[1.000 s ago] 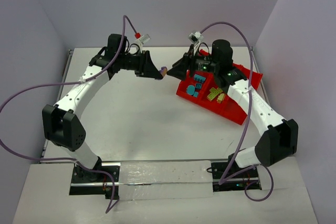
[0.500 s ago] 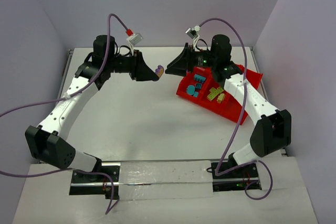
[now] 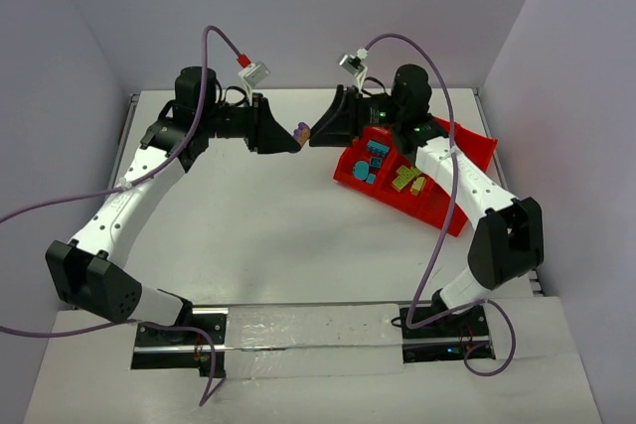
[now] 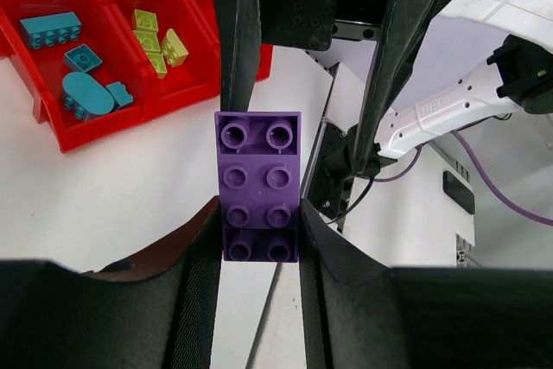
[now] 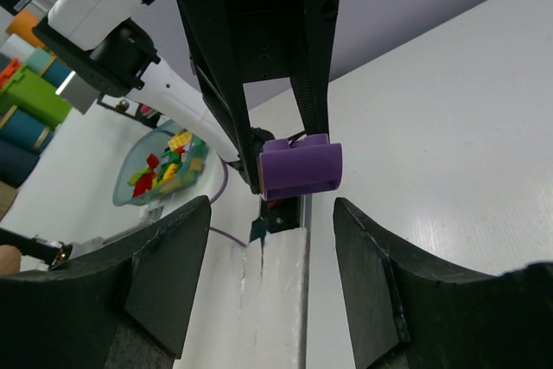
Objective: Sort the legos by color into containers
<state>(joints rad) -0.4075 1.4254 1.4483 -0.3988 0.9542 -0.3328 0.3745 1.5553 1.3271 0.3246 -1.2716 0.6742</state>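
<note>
— Legos: how far along is the sorting looking?

— Starting big: the white desk [image 3: 268, 215] is carrying the bright red plastic divided tray [image 3: 412, 204] on its right side, under the right arm. The top view is not showing me any loose brick on the bare parts of the desk, though that arm is hiding part of the tray.

— And the arms?

— Both are meeting in mid-air over the far middle of the desk, just left of the tray. The left pincer [image 4: 257, 213] is clamping the purple eight-stud plastic brick [image 4: 259, 183] by its near end, so the far end is sticking out toward the right arm. The right pincer [image 5: 270, 205] is partly open and closing, not yet gripping anything, with its fingers lying either side of that free end. Whether they are touching it, I cannot tell.

— So a handover?

— That is how I am reading it: the purple brick is waiting to pass across and go into a compartment.

— What is already sorted?

— The small teal bricks [image 4: 73, 66] are lying together in one compartment, and the small yellow-green bricks [image 4: 155, 41] are lying in the one beside it. I am judging the job as mostly done, with this purple piece left to place.
</note>
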